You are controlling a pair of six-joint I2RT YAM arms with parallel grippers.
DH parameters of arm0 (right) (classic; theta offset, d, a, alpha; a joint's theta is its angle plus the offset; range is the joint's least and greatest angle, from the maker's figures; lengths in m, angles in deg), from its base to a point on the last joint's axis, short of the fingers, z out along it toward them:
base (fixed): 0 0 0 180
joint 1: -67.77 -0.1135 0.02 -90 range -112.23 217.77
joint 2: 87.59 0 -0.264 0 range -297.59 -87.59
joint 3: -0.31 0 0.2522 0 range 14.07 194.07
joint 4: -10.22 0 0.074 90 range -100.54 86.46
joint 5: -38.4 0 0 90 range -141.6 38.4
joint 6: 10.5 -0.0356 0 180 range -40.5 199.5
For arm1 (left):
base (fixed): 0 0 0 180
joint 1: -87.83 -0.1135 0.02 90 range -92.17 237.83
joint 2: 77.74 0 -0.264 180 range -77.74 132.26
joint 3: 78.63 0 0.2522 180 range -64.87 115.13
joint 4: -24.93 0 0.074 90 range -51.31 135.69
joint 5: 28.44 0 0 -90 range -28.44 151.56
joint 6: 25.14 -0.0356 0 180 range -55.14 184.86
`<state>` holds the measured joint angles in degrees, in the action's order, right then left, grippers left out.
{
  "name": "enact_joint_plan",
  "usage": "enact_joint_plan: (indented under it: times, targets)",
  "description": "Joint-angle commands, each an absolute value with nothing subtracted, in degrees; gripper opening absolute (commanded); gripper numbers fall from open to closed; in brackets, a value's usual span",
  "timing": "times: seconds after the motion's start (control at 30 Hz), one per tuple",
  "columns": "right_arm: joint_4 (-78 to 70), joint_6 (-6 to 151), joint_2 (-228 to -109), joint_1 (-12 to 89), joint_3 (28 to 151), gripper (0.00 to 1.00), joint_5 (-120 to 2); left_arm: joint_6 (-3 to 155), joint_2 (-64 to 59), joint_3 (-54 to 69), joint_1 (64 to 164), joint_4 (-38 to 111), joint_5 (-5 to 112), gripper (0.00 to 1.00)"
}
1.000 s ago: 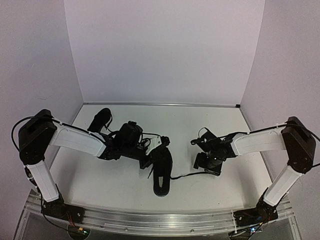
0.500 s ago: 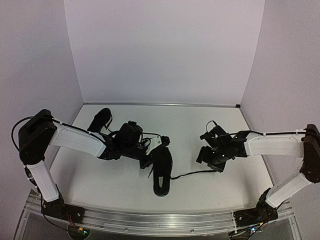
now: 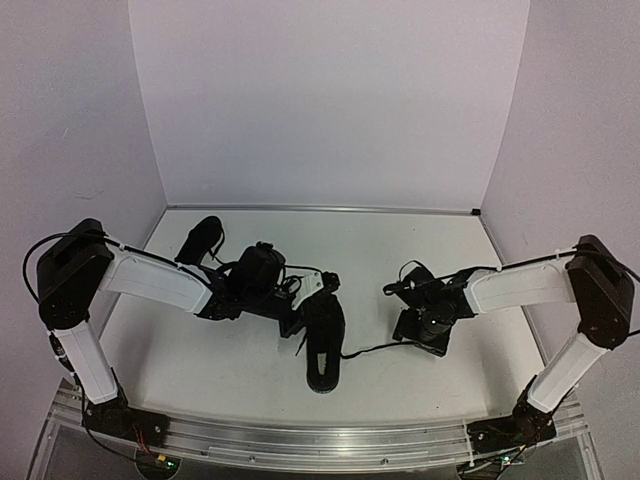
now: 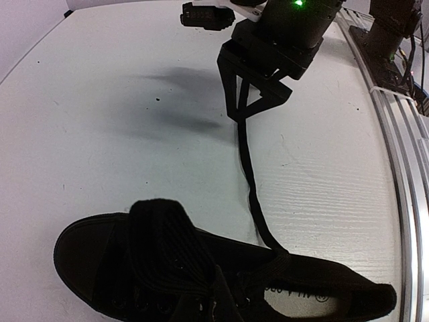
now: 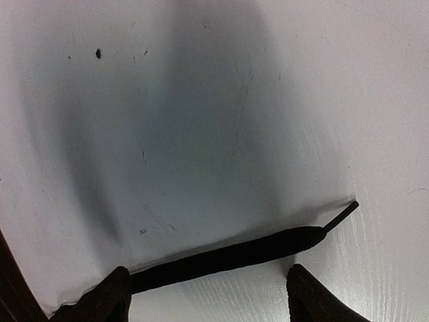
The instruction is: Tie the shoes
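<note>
One black shoe (image 3: 322, 345) lies in the middle of the table with its heel towards the near edge. The second shoe (image 3: 200, 240) lies at the back left. My left gripper (image 3: 303, 318) sits on the middle shoe. In the left wrist view its fingers (image 4: 217, 275) come together at the laced throat of the shoe (image 4: 80, 258), beside the raised tongue (image 4: 164, 241). A loose lace (image 3: 375, 349) runs right from this shoe to my right gripper (image 3: 420, 335). The right gripper (image 5: 211, 295) is open, pointing down, with the lace end (image 5: 234, 258) flat on the table between its fingers (image 5: 100, 298).
White walls (image 3: 320, 100) close in the table at the back and both sides. An aluminium rail (image 3: 300, 440) runs along the near edge and shows in the left wrist view (image 4: 402, 168). Small dark specks (image 5: 98, 53) mark the tabletop.
My right gripper swung up and to the right, then came back down over the lace end. The left arm and both shoes have not moved.
</note>
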<state>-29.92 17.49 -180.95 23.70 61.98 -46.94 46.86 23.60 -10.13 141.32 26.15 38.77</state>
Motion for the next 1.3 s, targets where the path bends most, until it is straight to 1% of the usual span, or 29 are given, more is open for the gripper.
enact_joint_plan:
  times: [0.0, 0.13, 0.23, 0.37, 0.53, 0.67, 0.7, 0.9, 1.0, 1.1, 1.27]
  targets:
    - [-30.61, 18.05, -184.02, 23.63, 64.95, 0.74, -42.73, 46.41, 23.78, -8.26, 141.61, 24.19, 38.45, 0.0]
    - [-30.61, 19.73, -187.42, 23.94, 67.13, 0.73, -41.54, 46.47, 23.88, -8.31, 141.61, 24.18, 38.53, 0.0]
    - [-30.51, 20.48, -189.53, 24.33, 67.67, 0.7, -41.72, 46.34, 23.72, -8.38, 141.61, 24.28, 38.69, 0.0]
    - [-29.36, 21.44, -191.44, 25.01, 67.72, 0.59, -42.66, 45.79, 23.86, -8.29, 141.61, 24.44, 38.88, 0.0]
    - [-28.13, 22.96, -192.35, 25.74, 68.42, 0.35, -43.65, 44.99, 23.94, -8.4, 141.7, 24.8, 38.66, 0.0]
    - [-27.81, 24.31, -191.63, 27.29, 69.8, 0.06, -44.01, 44.08, 23.39, -9.36, 141.81, 23.91, 38.5, 0.0]
    - [-27.67, 25.04, -191.28, 27.89, 70.58, 0.0, -44.46, 43.96, 23.23, -9.63, 141.81, 23.64, 38.71, 0.0]
    - [-26.03, 31.18, -187.05, 29.19, 77.31, 0.0, -43.16, 42.43, 22.65, -10.45, 142.08, 23.51, 39.05, 0.0]
    - [-23.66, 35.51, -184.97, 29.19, 81.49, 0.0, -44.8, 41.77, 21.98, -11.09, 142.21, 22.89, 39.15, 0.0]
    - [-19.33, 39.78, -184.54, 29.19, 85.06, 0.0, -50.28, 41.22, 21.34, -12.0, 142.42, 21.82, 39.34, 0.0]
    - [-11.69, 43.44, -189.44, 28.65, 92.22, 0.0, -65.74, 39.94, 20.57, -13.3, 142.96, 20.52, 40.21, 0.0]
